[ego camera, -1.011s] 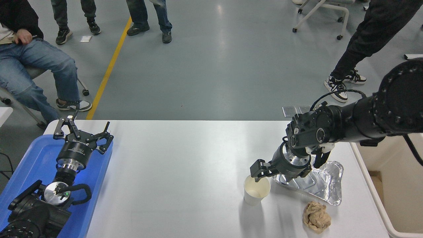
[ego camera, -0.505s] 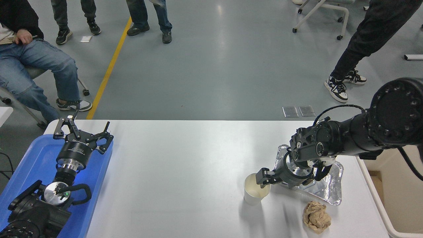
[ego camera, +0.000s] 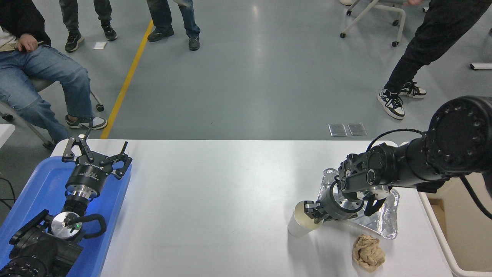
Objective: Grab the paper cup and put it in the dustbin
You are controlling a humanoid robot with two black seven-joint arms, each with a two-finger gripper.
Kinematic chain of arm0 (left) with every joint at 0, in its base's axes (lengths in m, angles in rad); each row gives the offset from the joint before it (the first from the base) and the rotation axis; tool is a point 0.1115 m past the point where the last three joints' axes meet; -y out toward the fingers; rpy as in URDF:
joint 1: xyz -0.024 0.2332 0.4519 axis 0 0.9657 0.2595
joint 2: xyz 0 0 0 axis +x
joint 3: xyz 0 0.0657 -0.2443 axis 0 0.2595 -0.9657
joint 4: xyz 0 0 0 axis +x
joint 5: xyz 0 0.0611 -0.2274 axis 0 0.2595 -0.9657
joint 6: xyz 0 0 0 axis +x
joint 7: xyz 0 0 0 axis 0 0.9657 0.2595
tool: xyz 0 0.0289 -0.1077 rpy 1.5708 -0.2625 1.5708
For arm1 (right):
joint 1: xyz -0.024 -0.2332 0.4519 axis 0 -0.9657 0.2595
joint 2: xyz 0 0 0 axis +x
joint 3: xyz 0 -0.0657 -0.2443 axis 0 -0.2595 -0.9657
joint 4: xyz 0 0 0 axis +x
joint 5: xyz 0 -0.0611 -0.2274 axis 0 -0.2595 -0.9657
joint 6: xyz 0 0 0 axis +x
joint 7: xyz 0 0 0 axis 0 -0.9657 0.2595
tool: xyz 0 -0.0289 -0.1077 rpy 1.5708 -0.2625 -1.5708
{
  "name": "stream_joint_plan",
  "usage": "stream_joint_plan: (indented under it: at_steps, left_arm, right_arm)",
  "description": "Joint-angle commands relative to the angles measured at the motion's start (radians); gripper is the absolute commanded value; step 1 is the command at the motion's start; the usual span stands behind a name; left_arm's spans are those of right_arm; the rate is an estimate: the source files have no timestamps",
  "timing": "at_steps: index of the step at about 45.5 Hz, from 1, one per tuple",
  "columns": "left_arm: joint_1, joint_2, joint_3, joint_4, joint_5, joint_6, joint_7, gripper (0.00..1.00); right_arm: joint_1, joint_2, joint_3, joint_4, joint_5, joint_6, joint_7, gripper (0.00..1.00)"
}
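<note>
The white paper cup [ego camera: 300, 225] stands at the table's right, tilted with its cream mouth turned toward my right gripper [ego camera: 313, 212]. The right gripper reaches in low from the right, and its fingers are closed over the cup's rim on the side nearest the gripper. The beige dustbin [ego camera: 467, 231] sits beside the table's right edge, partly hidden behind my right arm. My left gripper [ego camera: 98, 149] is parked open over the blue tray at the lower left.
A crinkled silver foil tray [ego camera: 382, 221] lies under and behind my right wrist. A crumpled brown paper ball [ego camera: 368, 252] lies just in front of it. A blue tray [ego camera: 34, 188] covers the table's left end. People sit and stand beyond the far edge.
My right gripper has come down and closed on the cup's rim. The cup has tipped toward the gripper and shifted slightly right. The left arm has not moved.
</note>
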Motion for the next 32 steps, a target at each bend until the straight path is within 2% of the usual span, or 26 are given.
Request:
stream_joint_plan:
  at_steps: [1, 16, 28, 32]
  left_arm:
    - [0.000, 0.000, 0.000, 0.000, 0.000, 0.000, 0.000, 0.99]
    - [0.000, 0.000, 0.000, 0.000, 0.000, 0.000, 0.000, 0.99]
    - [0.000, 0.002, 0.000, 0.000, 0.000, 0.000, 0.000, 0.99]
    - [0.000, 0.002, 0.000, 0.000, 0.000, 0.000, 0.000, 0.99]
  right_arm:
    - [-0.002, 0.000, 0.015, 0.005, 0.012, 0.007, 0.004, 0.00]
    - [0.046, 0.000, 0.018, 0.065, 0.038, 0.009, 0.004, 0.00]
    - [0.417, 0.000, -0.040, 0.343, 0.026, 0.058, 0.011, 0.00]
    - [0.579, -0.080, -0.058, 0.413, 0.024, 0.159, 0.013, 0.00]
